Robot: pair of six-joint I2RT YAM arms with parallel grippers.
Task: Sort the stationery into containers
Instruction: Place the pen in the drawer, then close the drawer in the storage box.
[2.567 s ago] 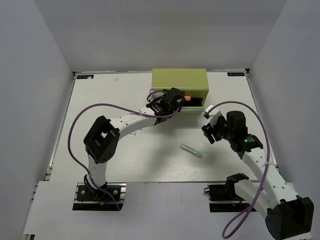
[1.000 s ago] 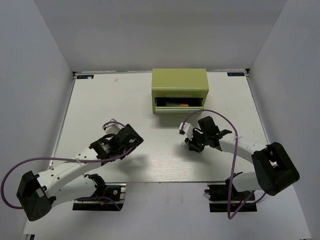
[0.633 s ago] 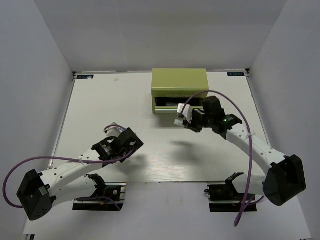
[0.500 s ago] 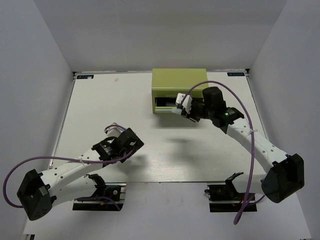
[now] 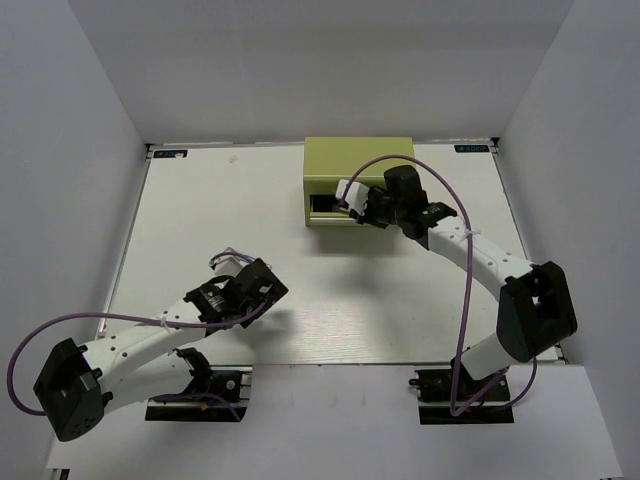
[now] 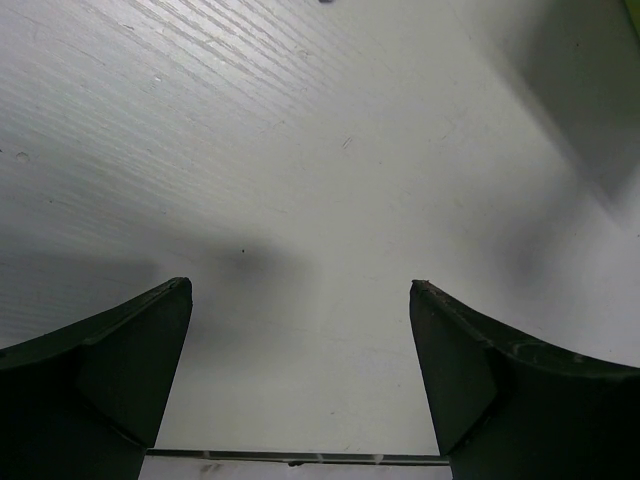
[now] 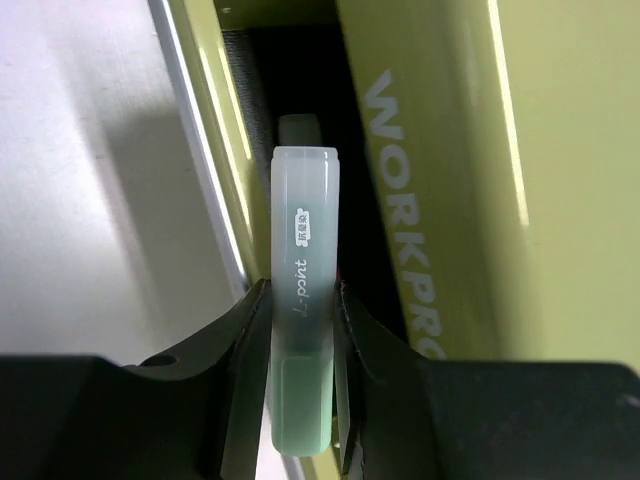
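Note:
The olive-green chest (image 5: 360, 165) stands at the back of the table with a drawer (image 5: 325, 207) pulled open. My right gripper (image 5: 352, 203) is at the drawer's opening, shut on a translucent tube with a teal-green end (image 7: 303, 240). In the right wrist view the tube points into the dark drawer (image 7: 300, 60), beside the chest's lettered front (image 7: 450, 200), held at my right gripper (image 7: 303, 300). The pale end of another tube (image 7: 298, 128) shows inside. My left gripper (image 5: 268, 290) hovers low over the near left table, open, and in its wrist view nothing lies in the left gripper (image 6: 300, 300).
White walls close in the table (image 5: 220, 230) on three sides. A purple cable (image 5: 440, 185) loops above my right arm close to the chest. Both arm bases are bolted at the near edge.
My right arm has carried the teal-green tube from mid-table up to the open drawer. My left arm has moved from the drawer down to the near left and opened.

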